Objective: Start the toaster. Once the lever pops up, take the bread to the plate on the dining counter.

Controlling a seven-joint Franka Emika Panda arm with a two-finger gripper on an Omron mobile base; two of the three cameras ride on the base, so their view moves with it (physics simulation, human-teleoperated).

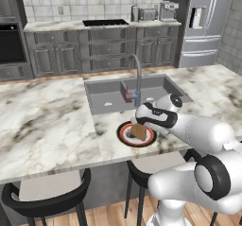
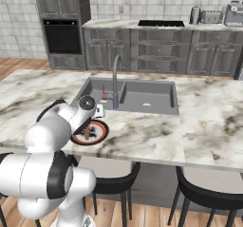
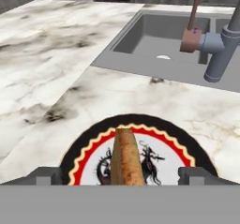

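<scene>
One gripper (image 3: 120, 175), low over the near edge of the table (image 1: 47, 126); its two fingers (image 3: 44, 175) stand wide apart, one on each side of the bread and clear of it, holding nothing. One bread (image 3: 125, 158) slice stands on edge on the one plate (image 3: 84, 143), seen edge-on in the hand view as a narrow tan strip between the finger tips; in the left base view the slice (image 1: 139, 132) sits toward the right of the plate (image 1: 124, 134), just below the hand. The plate has a dark rim, a red ring and a white centre with a dark figure on it, and lies on the marble table just in front of the sink. Two dark stools (image 1: 47, 194) stand under the table's near edge in the left base view. Beyond the plate, one grey sink (image 1: 106, 97) with two basins, one curved faucet (image 1: 137, 76) between them, and one small reddish handle (image 3: 191, 39) beside the faucet's base. Far across the floor, against the back wall, one toaster (image 1: 147, 14) on the rear counter, between a dark cylinder and a silver coffee machine (image 1: 168, 11), with one black cooktop (image 1: 105, 22) to the left and one steel fridge (image 1: 203, 24) to the right.
</scene>
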